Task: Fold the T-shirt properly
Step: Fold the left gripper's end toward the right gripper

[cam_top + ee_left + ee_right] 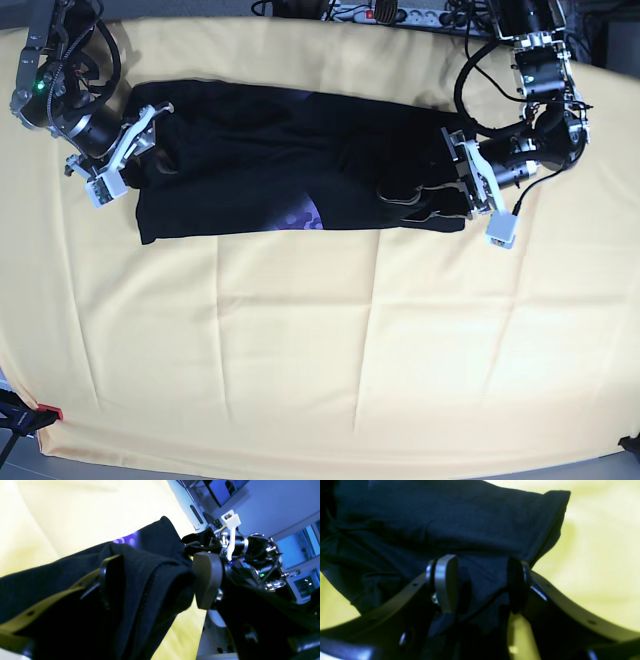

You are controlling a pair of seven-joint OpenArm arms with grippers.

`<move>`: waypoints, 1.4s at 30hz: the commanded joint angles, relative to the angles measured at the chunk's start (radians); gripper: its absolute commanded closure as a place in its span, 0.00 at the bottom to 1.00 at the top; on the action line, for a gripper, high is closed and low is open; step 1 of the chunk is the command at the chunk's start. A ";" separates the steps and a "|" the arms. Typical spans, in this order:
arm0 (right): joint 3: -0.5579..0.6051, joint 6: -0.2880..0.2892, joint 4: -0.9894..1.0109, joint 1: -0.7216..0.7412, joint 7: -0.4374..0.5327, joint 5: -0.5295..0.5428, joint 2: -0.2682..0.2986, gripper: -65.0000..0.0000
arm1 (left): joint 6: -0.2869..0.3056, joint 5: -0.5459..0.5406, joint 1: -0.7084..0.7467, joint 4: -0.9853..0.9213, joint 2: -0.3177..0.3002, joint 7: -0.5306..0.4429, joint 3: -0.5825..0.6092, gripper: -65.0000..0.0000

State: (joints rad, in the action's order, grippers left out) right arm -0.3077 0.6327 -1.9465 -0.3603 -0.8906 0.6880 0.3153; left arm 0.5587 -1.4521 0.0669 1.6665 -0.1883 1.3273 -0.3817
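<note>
The black T-shirt (280, 165) lies as a long flat band across the far part of the yellow cloth, with a bit of purple print (300, 215) showing at its near edge. My left gripper (402, 200) is at the shirt's right end. In the left wrist view its jaws (157, 575) stand wide apart, open, with a bunched fold of the T-shirt (150, 592) lying between them. My right gripper (145, 150) is over the left end. Its pads (446, 582) stand apart, open, with the T-shirt (445, 525) lying under and between them.
The pale yellow cloth (300, 340) covers the whole table. A power strip and cables (390, 12) run along the far edge. A red-tipped clamp (40, 415) sits at the near left corner. The other arm's wrist and cabling (250, 552) show in the left wrist view.
</note>
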 commanded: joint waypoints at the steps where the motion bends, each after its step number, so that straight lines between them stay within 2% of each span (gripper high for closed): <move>1: -0.006 0.002 -0.015 0.006 0.023 0.014 0.012 0.48 | -0.019 -0.031 -0.014 0.018 -0.008 -0.018 0.000 0.33; 3: -0.006 -0.001 -0.015 0.006 0.023 0.014 0.012 0.48 | -0.044 -0.031 -0.014 0.018 -0.008 -0.016 0.026 0.33; 6: -0.006 -0.001 -0.015 0.006 0.023 0.014 0.012 0.48 | -0.008 -0.031 -0.014 0.018 -0.007 -0.014 0.061 0.33; 12: -0.006 0.000 -0.015 0.006 0.027 0.014 0.012 0.48 | -0.020 -0.031 -0.015 0.018 0.051 -0.019 0.080 0.33; 18: -0.006 0.000 -0.015 0.006 0.026 0.014 0.012 0.48 | 0.093 -0.031 -0.020 0.019 0.052 -0.018 0.031 0.35; 19: -0.006 0.000 -0.015 0.006 0.026 0.014 0.012 0.48 | 0.111 -0.031 -0.021 0.020 0.051 -0.017 0.001 0.42; 20: -0.006 -0.001 -0.015 0.005 0.026 0.014 0.012 0.48 | 0.121 -0.031 -0.021 0.020 0.050 -0.018 -0.029 0.55; 22: -0.006 0.000 -0.015 0.006 0.026 0.014 0.012 0.48 | 0.126 0.001 -0.020 0.020 0.050 -0.020 -0.077 0.97; 24: -0.006 0.000 -0.016 0.006 0.027 0.032 0.012 0.48 | 0.109 0.093 -0.010 0.020 0.048 -0.047 -0.089 1.00; 27: -0.006 0.000 -0.021 0.017 0.027 0.101 0.012 0.48 | 0.092 0.265 0.021 0.014 0.040 -0.154 -0.055 1.00; 29: -0.006 -0.007 -0.035 0.031 0.023 0.106 0.012 0.48 | 0.092 0.398 0.041 0.007 0.033 -0.225 -0.013 1.00; 32: -0.008 -0.076 -0.060 0.047 0.003 0.044 0.012 0.47 | 0.056 0.514 0.074 0.004 0.023 -0.285 0.043 1.00; 36: -0.008 -0.187 -0.061 0.041 -0.032 -0.088 0.012 0.46 | 0.047 0.544 0.085 0.004 -0.004 -0.288 0.061 1.00; 40: -0.024 -0.275 -0.054 -0.011 -0.052 -0.094 0.012 0.41 | 0.047 0.533 0.082 0.004 -0.043 -0.293 0.062 1.00; 42: -0.053 -0.312 -0.029 -0.034 -0.048 -0.064 0.012 0.41 | 0.047 0.528 0.082 0.004 -0.057 -0.292 0.061 1.00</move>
State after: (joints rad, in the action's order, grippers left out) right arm -0.3508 0.3214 -1.9640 -0.4000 -0.9562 0.6224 0.3130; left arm 0.6060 -0.9089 0.1555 1.6550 -0.2375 1.0504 -0.3157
